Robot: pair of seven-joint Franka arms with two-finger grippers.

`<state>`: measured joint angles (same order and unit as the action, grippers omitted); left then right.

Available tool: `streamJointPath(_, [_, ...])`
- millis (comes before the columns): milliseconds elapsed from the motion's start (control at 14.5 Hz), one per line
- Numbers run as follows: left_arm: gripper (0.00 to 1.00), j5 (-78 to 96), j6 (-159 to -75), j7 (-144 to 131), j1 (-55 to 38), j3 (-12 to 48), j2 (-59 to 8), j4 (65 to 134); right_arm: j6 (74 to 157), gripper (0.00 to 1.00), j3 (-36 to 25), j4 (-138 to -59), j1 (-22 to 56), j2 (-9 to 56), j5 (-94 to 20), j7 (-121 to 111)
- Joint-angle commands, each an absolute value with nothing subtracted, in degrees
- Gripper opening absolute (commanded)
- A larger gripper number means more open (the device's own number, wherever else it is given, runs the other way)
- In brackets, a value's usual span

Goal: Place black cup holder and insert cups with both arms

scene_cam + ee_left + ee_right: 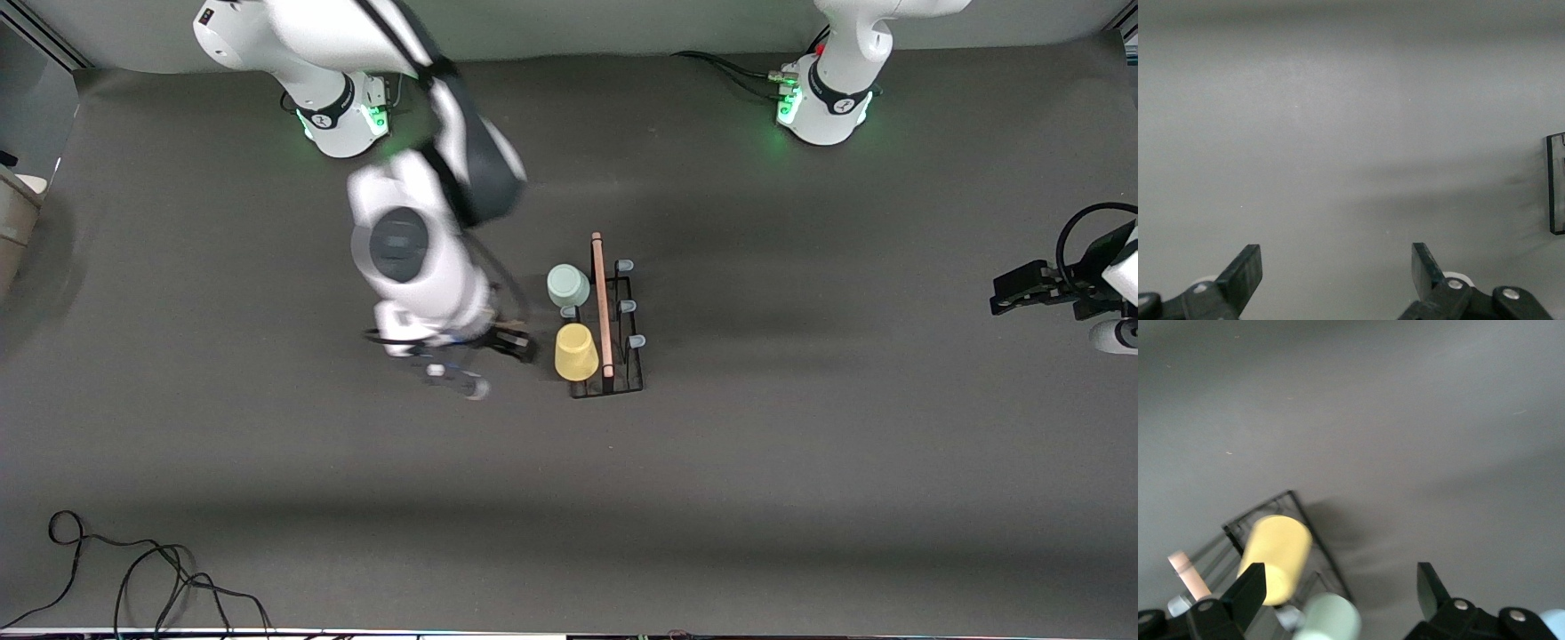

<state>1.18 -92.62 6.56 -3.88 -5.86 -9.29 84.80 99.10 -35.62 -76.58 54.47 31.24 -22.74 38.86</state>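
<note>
The black cup holder [622, 378] stands mid-table, its wooden rod handle [601, 302] along the top. The yellow cup [576, 352] sits upturned on its peg nearest the front camera. The grey-green cup [567, 285] sits on a peg farther away in the same row. Both show in the right wrist view, yellow [1275, 557] and grey-green [1331, 620]. A light blue cup [1555, 621] shows at that view's edge; the right arm hides it in the front view. My right gripper [516, 342] [1340, 583] is open and empty, beside the holder. My left gripper [1013, 293] [1336, 260] waits open and empty.
Several bare pale-tipped pegs [628, 306] stand on the holder. A black cable [133, 569] lies at the table's corner near the front camera, at the right arm's end. A dark flat thing [1555, 183] shows at the left wrist view's edge.
</note>
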Motion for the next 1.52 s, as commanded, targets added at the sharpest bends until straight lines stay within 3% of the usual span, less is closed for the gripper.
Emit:
streamJointPath(0, [1.00,1.3,-92.5,5.8,-4.0,-6.0,-9.4,84.3,89.1,1.00,-39.0,-78.2,54.1,23.8,-17.9,29.3])
streamJointPath(276, [1.00,1.3,-92.3,5.8,-4.0,-6.0,-9.4,84.1,79.5,1.00,-47.8,-78.2,54.1,18.3,-15.0,17.9])
streamJointPath(483, [1.00,1.3,-92.3,5.7,-4.0,-6.0,-9.3,84.0,76.8,1.00,-54.3,-78.4,54.0,15.1,-15.2,10.4])
streamJointPath(1034, [1.00,1.3,-92.0,5.9,-4.0,-6.0,-9.3,84.0,76.0,1.00,-55.9,-79.2,54.1,15.1,-14.9,9.4])
streamJointPath(1172, [1.00,1.3,-92.0,5.7,-4.3,-6.0,-9.3,84.0,76.0,1.00,-53.7,-78.9,50.8,15.1,-14.7,9.4])
streamJointPath(1448, [1.00,1.3,-92.3,5.8,-4.0,-6.0,-9.4,84.1,76.1,1.00,-37.6,-79.2,36.7,12.0,-10.7,9.4])
